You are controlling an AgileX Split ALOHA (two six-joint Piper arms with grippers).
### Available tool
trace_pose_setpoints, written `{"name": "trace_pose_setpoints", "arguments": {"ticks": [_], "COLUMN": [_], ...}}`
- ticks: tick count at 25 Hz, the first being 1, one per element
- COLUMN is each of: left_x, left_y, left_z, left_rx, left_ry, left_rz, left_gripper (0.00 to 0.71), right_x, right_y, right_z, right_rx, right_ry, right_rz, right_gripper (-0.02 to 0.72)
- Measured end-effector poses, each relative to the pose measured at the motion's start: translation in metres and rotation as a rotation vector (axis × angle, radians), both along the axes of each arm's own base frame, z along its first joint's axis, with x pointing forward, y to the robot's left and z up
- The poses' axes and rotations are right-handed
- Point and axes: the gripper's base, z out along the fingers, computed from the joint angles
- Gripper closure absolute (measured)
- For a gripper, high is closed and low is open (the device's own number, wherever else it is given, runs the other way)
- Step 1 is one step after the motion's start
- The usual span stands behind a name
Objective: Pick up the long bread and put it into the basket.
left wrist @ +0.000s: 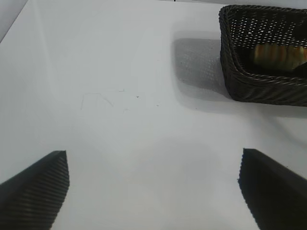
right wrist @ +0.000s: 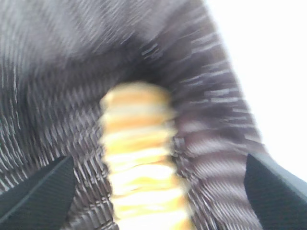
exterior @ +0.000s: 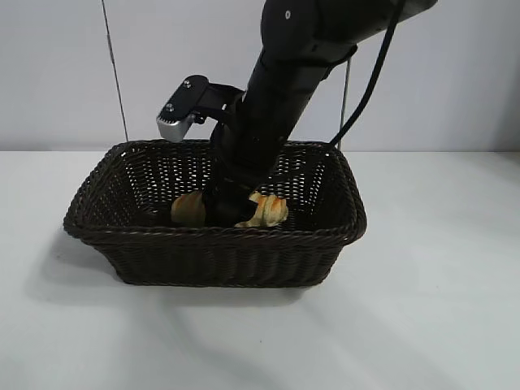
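The long bread (exterior: pixel 272 210) lies on the floor of the dark woven basket (exterior: pixel 211 236), tan-yellow with orange ridges. My right arm reaches down into the basket from above and hides the loaf's middle. My right gripper (right wrist: pixel 158 165) stands open right over the bread (right wrist: pixel 139 158). Its two fingers (right wrist: pixel 43 191) are spread far to either side of the loaf, with the wicker floor showing between each finger and the bread. My left gripper (left wrist: pixel 152 158) hangs open over bare table, well away from the basket (left wrist: pixel 230 72). The bread (left wrist: pixel 278 55) shows inside the basket from there.
The basket stands in the middle of a white table (exterior: pixel 439 309), with a pale wall behind it. The right arm's wrist camera mount (exterior: pixel 183 110) juts out above the basket's back rim.
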Motion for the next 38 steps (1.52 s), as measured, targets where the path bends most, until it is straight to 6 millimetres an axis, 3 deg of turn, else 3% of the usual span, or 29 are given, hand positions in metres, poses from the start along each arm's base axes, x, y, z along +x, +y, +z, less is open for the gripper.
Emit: {"name": "trace_pose_setpoints", "arguments": {"ticks": [7,13,23,30,33,38], "left_x": [0.000,0.000,0.000,0.000,0.000,0.000], "left_y": [0.000,0.000,0.000,0.000,0.000,0.000], "left_z": [0.000,0.000,0.000,0.000,0.000,0.000], "left_rx": [0.000,0.000,0.000,0.000,0.000,0.000], "left_ry": [0.000,0.000,0.000,0.000,0.000,0.000], "left_rz": [0.000,0.000,0.000,0.000,0.000,0.000], "left_gripper": [0.019,0.019,0.019,0.019,0.019,0.019], "right_x": [0.011,0.032,0.063,0.066,0.063,0.039], "right_y": [-0.021,-0.076,-0.203,-0.296,-0.316,-0.317], "right_z": [0.072,0.119,0.125,0.125,0.127,0.150], "right_rx": [0.089,0.173,0.171,0.189,0.236,0.261], "right_ry": [0.096,0.085,0.082,0.071,0.087,0.067], "right_rz": [-0.387,-0.614,-0.908,-1.115,-1.153,-1.141], "right_gripper": [0.009,0.009,0.009,0.008,0.008,0.008]}}
